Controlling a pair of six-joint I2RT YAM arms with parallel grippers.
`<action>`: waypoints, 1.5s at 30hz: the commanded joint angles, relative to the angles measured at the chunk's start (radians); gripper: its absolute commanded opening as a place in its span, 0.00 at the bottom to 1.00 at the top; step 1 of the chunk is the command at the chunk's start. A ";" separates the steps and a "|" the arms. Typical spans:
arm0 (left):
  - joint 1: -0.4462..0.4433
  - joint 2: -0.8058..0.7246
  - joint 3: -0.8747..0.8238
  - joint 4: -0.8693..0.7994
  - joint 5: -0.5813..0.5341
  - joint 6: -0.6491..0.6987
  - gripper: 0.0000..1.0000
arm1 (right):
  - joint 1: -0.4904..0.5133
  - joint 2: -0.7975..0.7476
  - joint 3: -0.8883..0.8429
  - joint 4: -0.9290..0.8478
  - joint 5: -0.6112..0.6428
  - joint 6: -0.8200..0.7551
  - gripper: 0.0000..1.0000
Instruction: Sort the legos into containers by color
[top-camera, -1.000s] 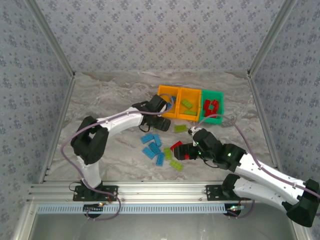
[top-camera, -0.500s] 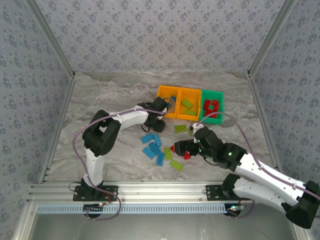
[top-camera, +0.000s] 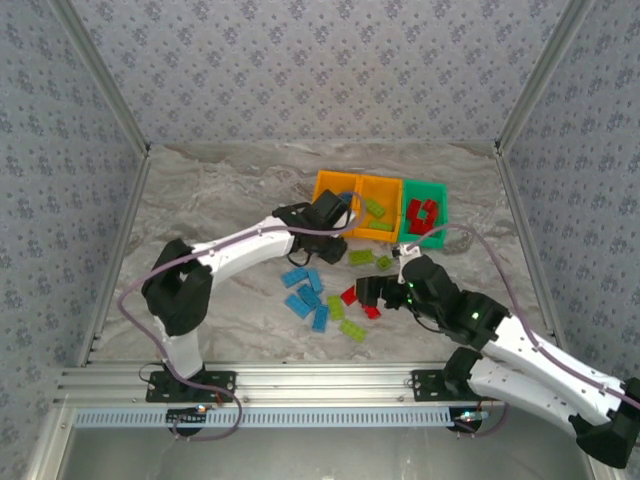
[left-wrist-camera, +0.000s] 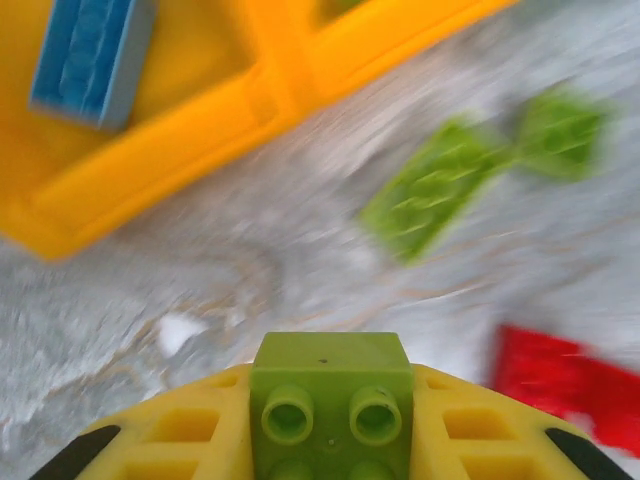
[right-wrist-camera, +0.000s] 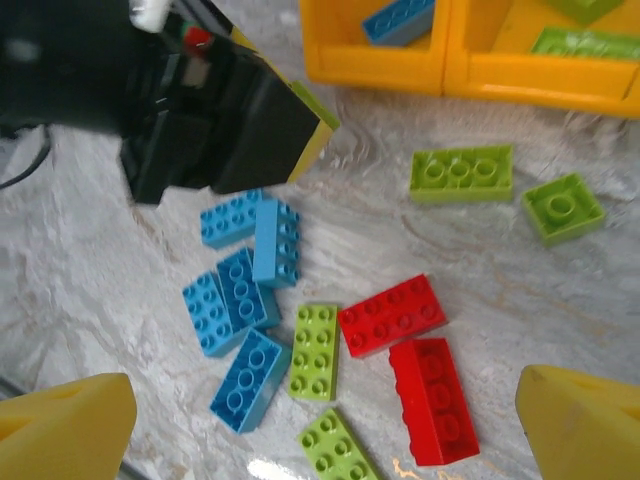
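From overhead, your left tool (top-camera: 328, 213) is hovering at the near-left corner of the left orange bin (top-camera: 325, 185), and how its jaws are standing is hard to tell there. The left wrist view is settling it: the yellow fingers (left-wrist-camera: 180, 435) are pinching a green lego (left-wrist-camera: 332, 375), studs facing the camera, above bare bench. That view is also showing you a blue lego (left-wrist-camera: 88, 55) lying inside the orange bin at 11 o'clock.

Your right tool (top-camera: 368, 293) is hanging over the loose pile. Its wrist view is showing the fingertips (right-wrist-camera: 60, 430) standing wide apart at the bottom corners, gripping nothing. That view is also separating what is running together overhead: five blue legos (right-wrist-camera: 245, 290) bunching at 9 o'clock, two red legos (right-wrist-camera: 392, 315) lying just beside each other at centre, and four green ones scattered from 1 to 6 o'clock.

Overhead, the three bins are sitting in a row at 1 o'clock from the pile. The middle orange bin (top-camera: 380, 237) is holding two green pieces, and the green bin (top-camera: 425, 239) at the right end is holding red pieces (top-camera: 420, 213).

The bench (top-camera: 220, 200) is showing a grey-white marbled top. Blue-grey walls (top-camera: 300, 70) with a small flower print are closing it in on three sides, and an aluminium rail (top-camera: 320, 382) is running along 6 o'clock.
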 joint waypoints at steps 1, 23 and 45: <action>-0.032 0.020 0.107 0.044 0.013 0.047 0.30 | -0.006 -0.065 0.007 -0.028 0.096 0.039 1.00; -0.021 0.588 0.938 -0.138 -0.129 0.155 0.47 | -0.017 -0.136 -0.017 -0.126 0.158 0.026 1.00; -0.366 -0.827 -0.431 -0.176 -0.186 0.516 0.61 | -0.243 0.554 0.104 0.016 0.095 0.210 0.90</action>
